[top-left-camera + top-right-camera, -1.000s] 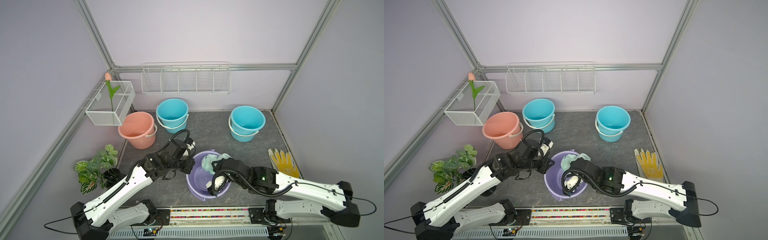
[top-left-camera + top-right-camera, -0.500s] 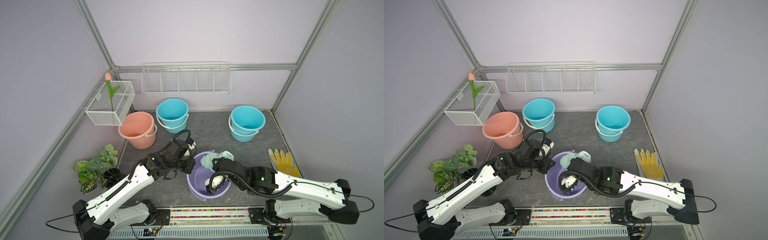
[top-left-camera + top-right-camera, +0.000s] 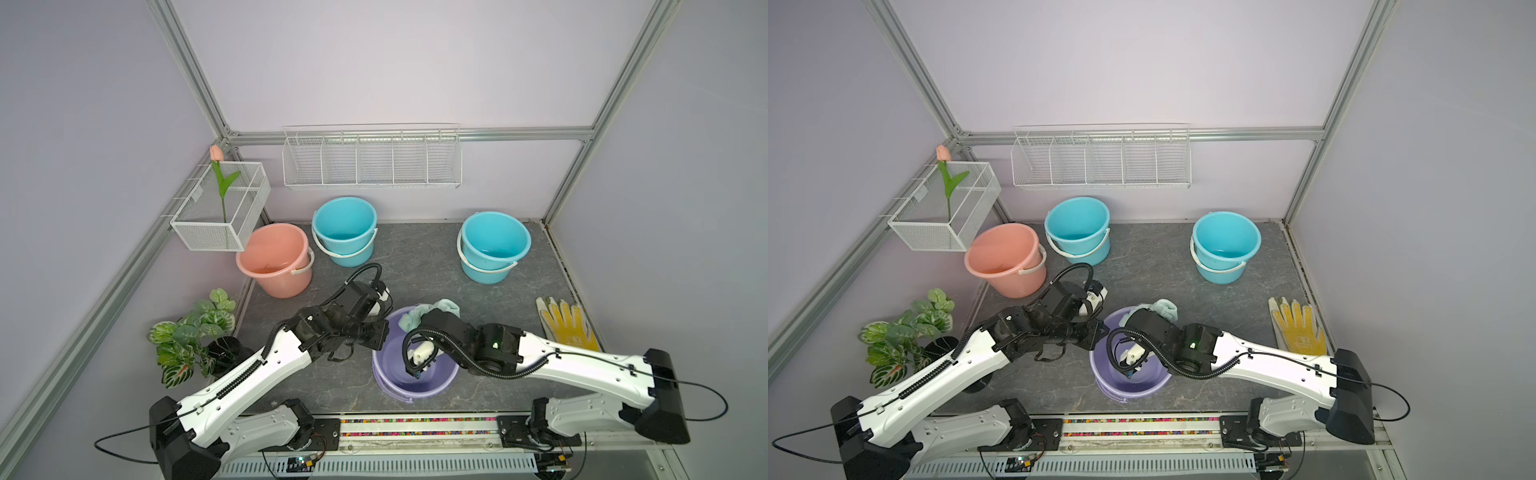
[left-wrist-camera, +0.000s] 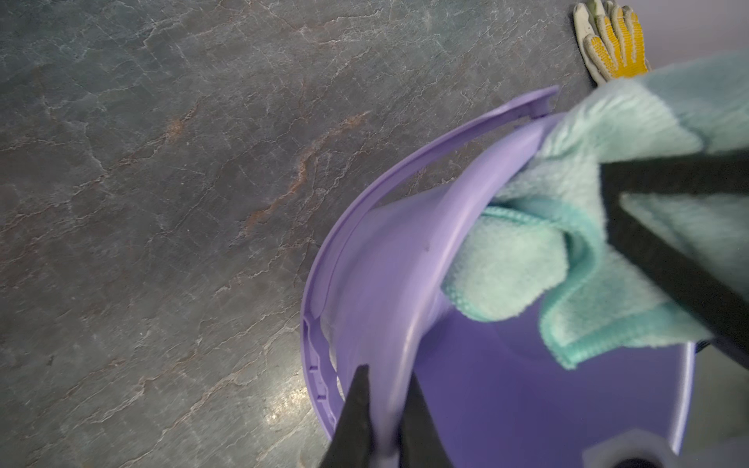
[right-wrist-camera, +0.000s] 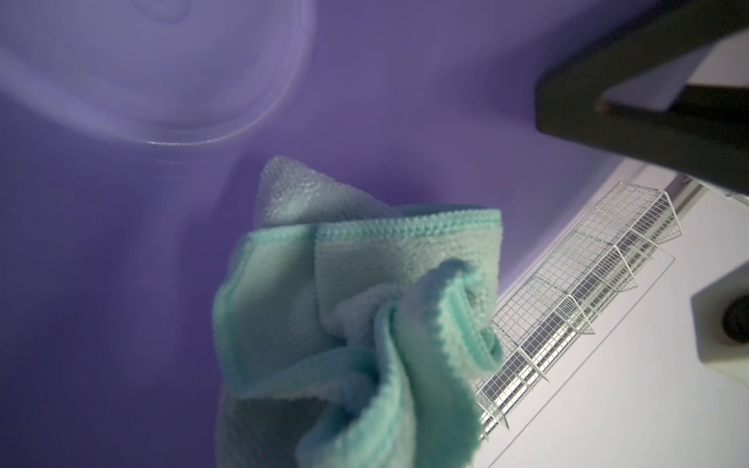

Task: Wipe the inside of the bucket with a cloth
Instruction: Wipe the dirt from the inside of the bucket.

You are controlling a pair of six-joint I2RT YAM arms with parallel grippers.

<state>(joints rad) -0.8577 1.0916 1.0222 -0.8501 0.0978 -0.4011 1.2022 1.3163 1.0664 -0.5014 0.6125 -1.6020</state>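
A purple bucket (image 3: 395, 376) (image 3: 1121, 384) stands tilted near the table's front middle. My left gripper (image 3: 380, 334) (image 4: 387, 375) is shut on its left rim wall, one finger outside and one inside. The mint-green cloth (image 3: 446, 307) (image 3: 1165, 309) is bunched against the bucket's far wall and spills over the rim. My right gripper (image 3: 434, 320) reaches into the bucket and is shut on the cloth. In the right wrist view the cloth (image 5: 364, 304) presses on the purple inner wall (image 5: 121, 243) and hides the fingers. The left wrist view shows the cloth (image 4: 518, 259) inside the bucket (image 4: 506, 385).
A pink bucket (image 3: 276, 259) and two blue buckets (image 3: 345, 237) (image 3: 494, 245) stand at the back. A yellow-and-white glove (image 3: 567, 324) lies at the right. A potted plant (image 3: 195, 332) sits at the left. A wire rack (image 3: 372, 158) and a wire basket (image 3: 220, 208) hang on the walls.
My right gripper has moved a little with the cloth, which still spills over the far rim. The left arm has barely moved.
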